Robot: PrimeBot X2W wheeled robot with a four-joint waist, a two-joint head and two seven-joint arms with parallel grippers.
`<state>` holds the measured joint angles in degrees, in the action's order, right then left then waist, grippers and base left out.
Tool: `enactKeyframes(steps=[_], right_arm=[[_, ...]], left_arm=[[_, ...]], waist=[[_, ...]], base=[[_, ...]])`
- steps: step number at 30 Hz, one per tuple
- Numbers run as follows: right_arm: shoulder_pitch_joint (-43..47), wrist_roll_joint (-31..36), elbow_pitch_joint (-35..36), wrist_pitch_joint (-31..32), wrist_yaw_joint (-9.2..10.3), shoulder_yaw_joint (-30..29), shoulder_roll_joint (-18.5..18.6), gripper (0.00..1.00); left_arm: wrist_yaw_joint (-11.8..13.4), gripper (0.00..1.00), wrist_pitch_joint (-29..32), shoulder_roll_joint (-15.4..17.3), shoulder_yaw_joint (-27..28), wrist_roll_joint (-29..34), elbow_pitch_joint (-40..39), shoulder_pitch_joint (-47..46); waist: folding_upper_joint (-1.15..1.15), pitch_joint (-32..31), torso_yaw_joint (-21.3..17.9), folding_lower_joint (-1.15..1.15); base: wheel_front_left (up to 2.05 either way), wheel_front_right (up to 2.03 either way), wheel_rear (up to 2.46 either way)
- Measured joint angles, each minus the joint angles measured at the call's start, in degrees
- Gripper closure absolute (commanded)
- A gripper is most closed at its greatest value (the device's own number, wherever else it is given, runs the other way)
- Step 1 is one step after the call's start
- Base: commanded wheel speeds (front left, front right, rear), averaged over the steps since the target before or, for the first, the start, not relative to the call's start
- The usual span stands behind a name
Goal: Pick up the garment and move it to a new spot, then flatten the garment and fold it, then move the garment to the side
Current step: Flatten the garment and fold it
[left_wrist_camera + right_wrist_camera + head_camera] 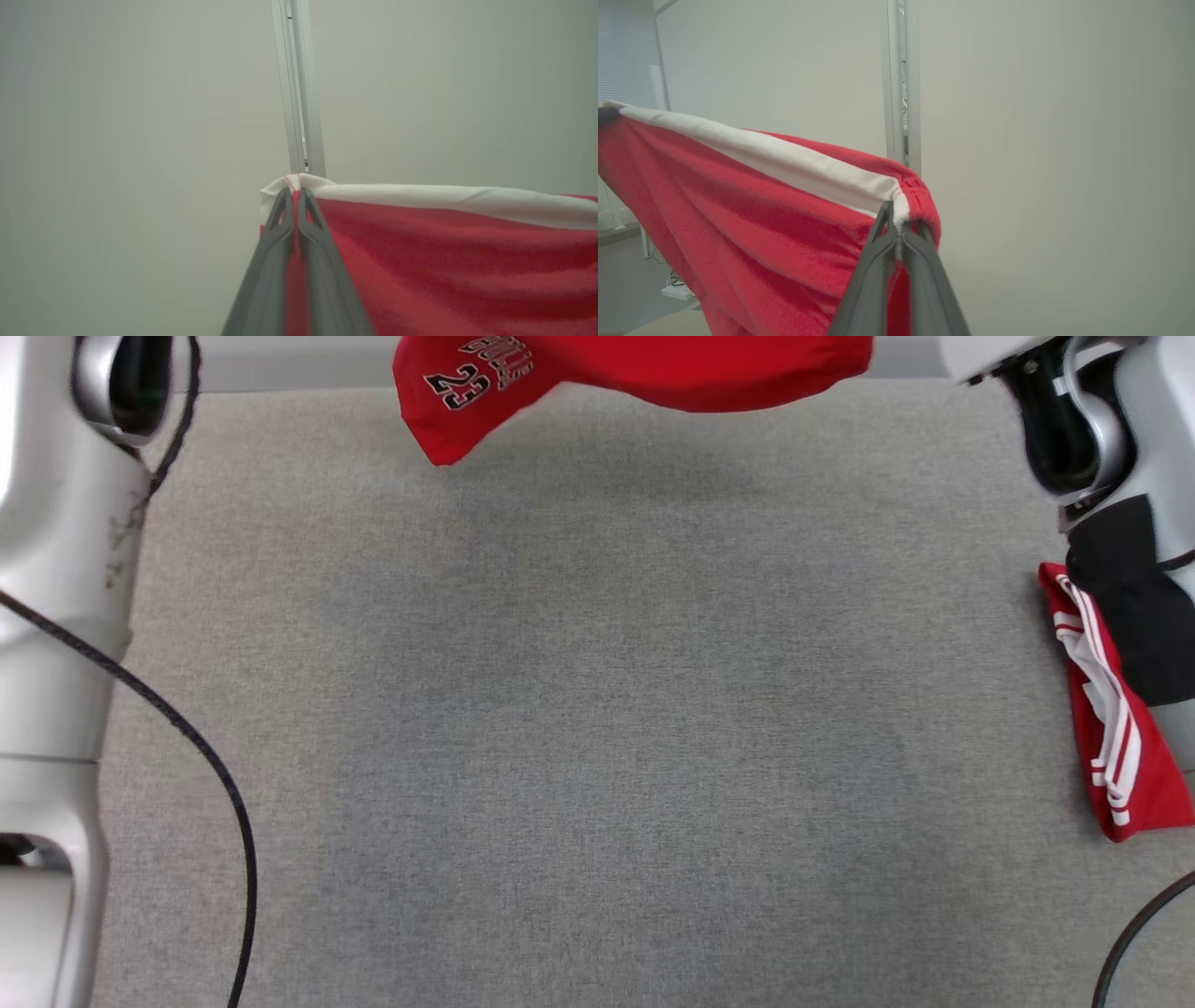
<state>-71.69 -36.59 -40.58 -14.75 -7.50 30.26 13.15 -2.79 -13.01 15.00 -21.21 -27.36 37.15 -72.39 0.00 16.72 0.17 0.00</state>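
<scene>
my left claw (294, 192) and right claw (900, 219) are each pinched shut on the white hem of the jersey (653, 369), stretched crosswise between them. it hangs over the far edge of the table (597, 709), bare cloth below, toward me.

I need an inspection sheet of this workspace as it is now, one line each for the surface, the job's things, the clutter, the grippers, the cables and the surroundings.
Surface: grey fabric table top, flat.
Job's things: red garment printed "23", hanging in the air over the far side.
Clutter: folded striped cloth at the right edge, partly hidden by the right arm.
Grippers: left gripper shut on the garment's white band; right gripper shut on the same band.
Cables: black cable along the left arm; second cable at the lower right.
Surroundings: pale wall, metal post.
</scene>
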Motion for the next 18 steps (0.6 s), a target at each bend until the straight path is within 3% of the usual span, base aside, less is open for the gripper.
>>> enactKeyframes(steps=[3, 7, 12, 18], right_arm=[[-0.15, -0.66, -3.25, -0.23, 0.01, 4.34, -0.66, 1.00], [4.40, -4.21, -4.17, -0.34, 0.00, 11.83, 0.11, 1.00], [11.28, -7.81, -0.36, -0.40, 0.01, 16.89, 2.77, 1.00], [24.77, -10.71, 8.46, -0.40, 0.00, 18.74, 7.24, 1.00]], left_arm=[[-1.33, 1.00, -1.32, -2.53, -0.53, 0.15, 4.60, -0.43], [-2.25, 1.00, -1.72, -6.37, 0.62, -0.78, 5.70, 6.34], [-1.02, 1.00, -1.83, -7.09, 5.11, 1.24, -2.92, 19.79], [0.38, 1.00, -1.85, -7.20, 6.39, 4.82, -15.40, 40.25]], waist=[[0.00, 0.90, 0.65, 0.00], [0.00, 1.07, 2.00, 0.00], [0.00, 1.02, 2.20, 0.00], [0.00, -0.90, 2.13, 0.00]], base=[[0.00, 0.00, 0.00], [0.00, 0.00, 0.00], [0.00, 0.00, 0.00], [0.00, 0.00, 0.00]])
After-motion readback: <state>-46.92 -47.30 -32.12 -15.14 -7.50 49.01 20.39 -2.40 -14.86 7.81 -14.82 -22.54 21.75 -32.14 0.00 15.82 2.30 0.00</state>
